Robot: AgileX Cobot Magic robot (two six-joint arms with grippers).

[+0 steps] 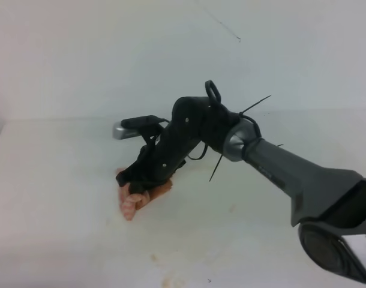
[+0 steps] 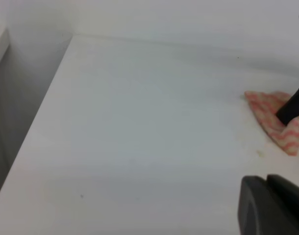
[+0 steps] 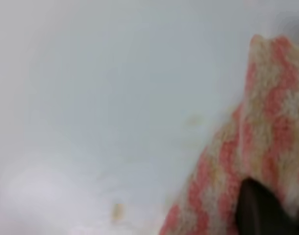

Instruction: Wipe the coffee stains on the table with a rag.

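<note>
The pink and white striped rag (image 1: 134, 201) lies wadded on the white table (image 1: 51, 198), left of centre. My right gripper (image 1: 136, 183) reaches across from the right, pressed down on the rag and shut on it. The right wrist view shows the rag (image 3: 267, 147) close up with a dark fingertip (image 3: 260, 210) sunk in the cloth. Faint tan coffee stains (image 1: 165, 277) show near the table's front edge, and small tan specks (image 3: 117, 211) lie beside the rag. In the left wrist view the rag (image 2: 272, 120) sits at the far right; a dark part of my left gripper (image 2: 272, 205) shows at the bottom right, its jaws hidden.
A white wall (image 1: 111, 54) rises behind the table. The table's left edge (image 2: 37, 122) drops off beside a grey gap. The right arm's grey forearm (image 1: 303, 180) spans the right side above the surface.
</note>
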